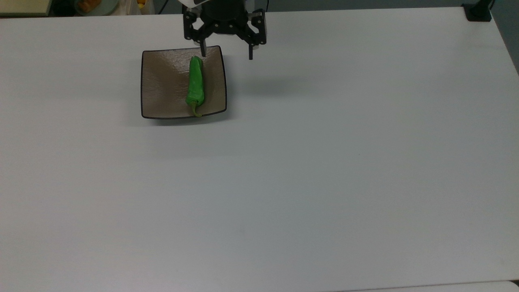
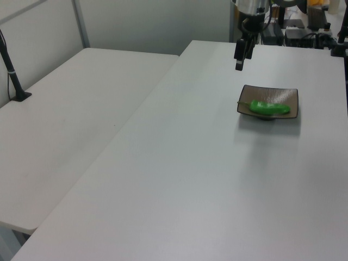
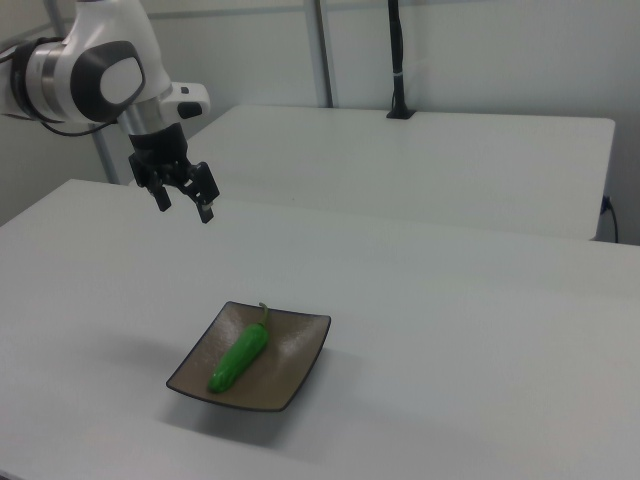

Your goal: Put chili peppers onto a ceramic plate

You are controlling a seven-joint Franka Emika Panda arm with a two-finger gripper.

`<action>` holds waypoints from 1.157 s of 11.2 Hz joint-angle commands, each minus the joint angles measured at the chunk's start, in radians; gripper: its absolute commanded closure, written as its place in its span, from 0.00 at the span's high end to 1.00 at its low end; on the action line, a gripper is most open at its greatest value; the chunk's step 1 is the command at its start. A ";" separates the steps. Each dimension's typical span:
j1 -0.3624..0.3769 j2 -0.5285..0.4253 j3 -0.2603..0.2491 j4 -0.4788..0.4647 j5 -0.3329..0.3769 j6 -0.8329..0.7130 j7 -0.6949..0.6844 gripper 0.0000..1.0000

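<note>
So the count here is easy: one bright green, wrinkly chili pepper (image 1: 196, 84) with a curved olive stem, one square glossy brown ceramic plate (image 1: 162, 85) with a thin dark rim, and one black two-finger claw (image 1: 227, 53) on the white arm. All of it sits on or over a plain white counter (image 1: 324, 162).

The claw is spread wide open with nothing between its fingers, hanging in the air well above the counter. In the right view the claw (image 3: 183, 205) is up high, and the plate (image 3: 295, 365) with the pepper (image 3: 240, 357) lies below it and off to the right view's right, nearer the camera. In the top view, one fingertip lines up with the plate's far edge right by the pepper's blunt tip, while the other is out past the plate's corner over bare counter.

The pepper lies flat inside the plate, lengthwise, with its stem end on the side farthest from the claw. In the left view the claw (image 2: 238, 63) hovers clear above the plate (image 2: 283, 98), not touching the plate or the pepper (image 2: 270, 108).
</note>
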 commanded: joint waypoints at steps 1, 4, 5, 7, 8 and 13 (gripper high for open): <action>0.070 0.008 -0.080 0.021 0.061 -0.015 0.003 1.00; 0.072 -0.005 -0.079 -0.013 0.055 -0.014 -0.022 1.00; 0.072 -0.007 -0.079 -0.019 0.055 -0.014 -0.035 1.00; 0.063 -0.021 -0.071 -0.038 0.053 0.003 -0.042 1.00; 0.063 -0.028 -0.071 -0.042 0.053 0.006 -0.040 1.00; 0.067 -0.053 -0.071 -0.065 0.053 0.008 -0.029 1.00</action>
